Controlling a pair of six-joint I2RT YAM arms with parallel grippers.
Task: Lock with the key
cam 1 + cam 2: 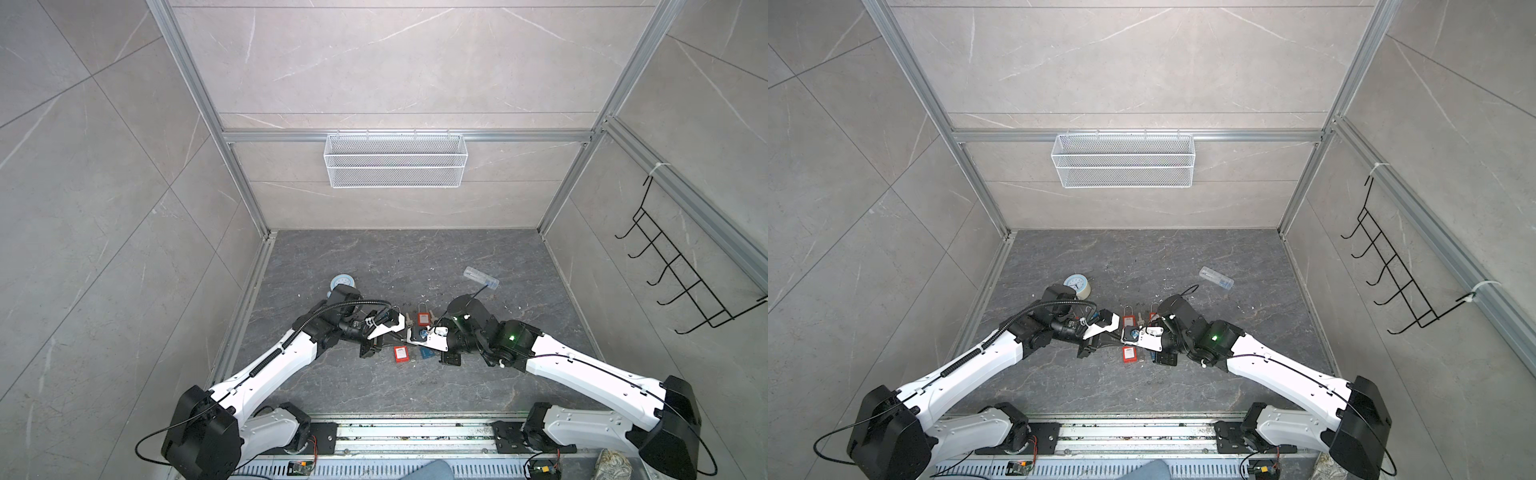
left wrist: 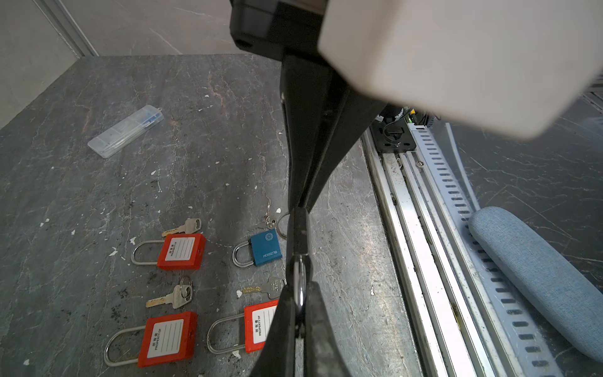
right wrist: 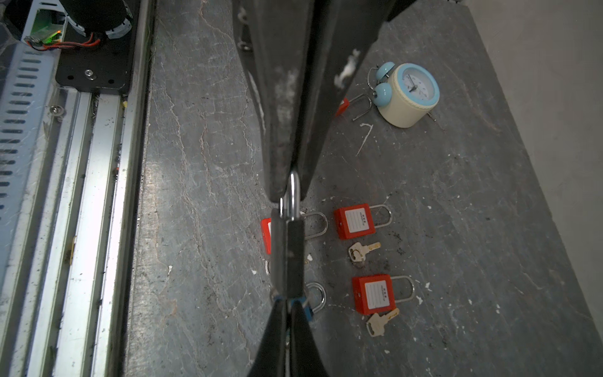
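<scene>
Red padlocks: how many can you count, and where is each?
4. Two red padlocks lie in the open beside keys; one sits half hidden behind the held black padlock; one peeks out by the clock. Others may be hidden.

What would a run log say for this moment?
phase: key grasp | left hand: shut on shackle of black padlock | right hand: shut, apparently on key at padlock's base | locked: cannot tell

White links (image 1: pixel 274 365), black joints (image 1: pixel 199 432) (green LED (image 1: pixel 512 337) on right), corrugated black cable (image 1: pixel 332 308).
</scene>
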